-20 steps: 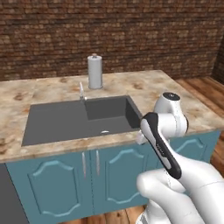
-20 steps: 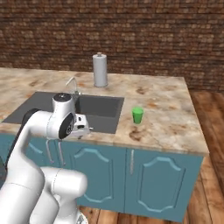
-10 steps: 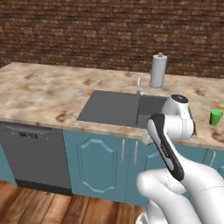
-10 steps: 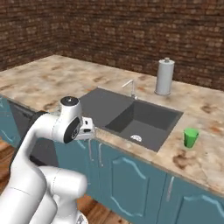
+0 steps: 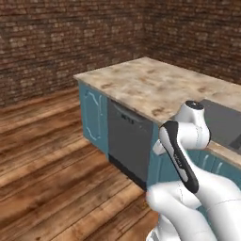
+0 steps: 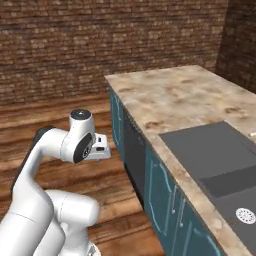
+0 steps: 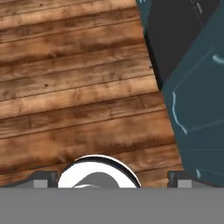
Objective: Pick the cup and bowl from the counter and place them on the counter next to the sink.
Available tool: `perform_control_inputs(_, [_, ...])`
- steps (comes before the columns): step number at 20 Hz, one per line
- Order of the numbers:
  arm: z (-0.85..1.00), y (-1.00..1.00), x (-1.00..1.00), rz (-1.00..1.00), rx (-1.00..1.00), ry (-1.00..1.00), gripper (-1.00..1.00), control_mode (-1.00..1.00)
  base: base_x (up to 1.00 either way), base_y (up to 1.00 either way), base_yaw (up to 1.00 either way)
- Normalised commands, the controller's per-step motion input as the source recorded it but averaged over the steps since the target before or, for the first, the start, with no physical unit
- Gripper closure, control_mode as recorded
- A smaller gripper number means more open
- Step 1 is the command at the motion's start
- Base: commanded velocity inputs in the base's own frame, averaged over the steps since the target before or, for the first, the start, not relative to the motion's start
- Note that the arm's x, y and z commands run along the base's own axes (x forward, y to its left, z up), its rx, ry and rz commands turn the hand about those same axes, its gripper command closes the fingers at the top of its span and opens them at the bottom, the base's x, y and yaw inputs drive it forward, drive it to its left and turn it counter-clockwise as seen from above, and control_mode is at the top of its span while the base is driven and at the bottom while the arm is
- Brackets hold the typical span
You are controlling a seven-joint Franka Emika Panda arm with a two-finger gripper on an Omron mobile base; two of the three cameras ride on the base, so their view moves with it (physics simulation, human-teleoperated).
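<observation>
**Ana:** Beige-tan marbled stone counter (image 5: 155, 87) runs across the middle of the left base view, over teal cabinets (image 6: 165, 197), and I cannot find the cup or the bowl anywhere on it.

**Ben:** Nor can I. The dark grey recessed sink (image 6: 220, 165), with its round silver drain (image 6: 245, 215), sits at the lower right of the right base view.

**Ana:** And the two-finger gripper (image 7: 111, 178)?

**Ben:** Its tips stand far apart at the bottom of the hand view, nothing between them, pointed at the brown wooden plank floor (image 7: 78, 87).

**Ana:** So what could go wrong?

**Ben:** The gripper hangs near the black dishwasher front (image 5: 128, 141); I judge a turning base could clip it. Without either object in sight, a reach could go astray.
</observation>
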Motion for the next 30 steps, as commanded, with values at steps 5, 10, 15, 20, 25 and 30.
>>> perform_control_inputs(5, [0.0,0.0,0.0,0.0,0.0,0.0,-1.0,1.0,0.0,0.22,1.0])
perform_control_inputs(10, [0.0,0.0,0.0,0.0,0.0,0.0,-1.0,1.0,0.13,0.26,0.9])
perform_control_inputs(15, [0.0,0.0,0.0,0.0,0.0,0.0,-1.0,1.0,1.0,0.0,0.21])
perform_control_inputs(20, [0.0,0.0,0.0,0.0,0.0,0.0,-1.0,1.0,1.0,-0.02,0.06])
perform_control_inputs(25, [0.0,0.0,0.0,0.0,0.0,0.0,-1.0,1.0,1.0,-0.01,0.2])
perform_control_inputs(30, [0.0,0.0,0.0,0.0,0.0,0.0,-1.0,1.0,1.0,0.0,0.39])
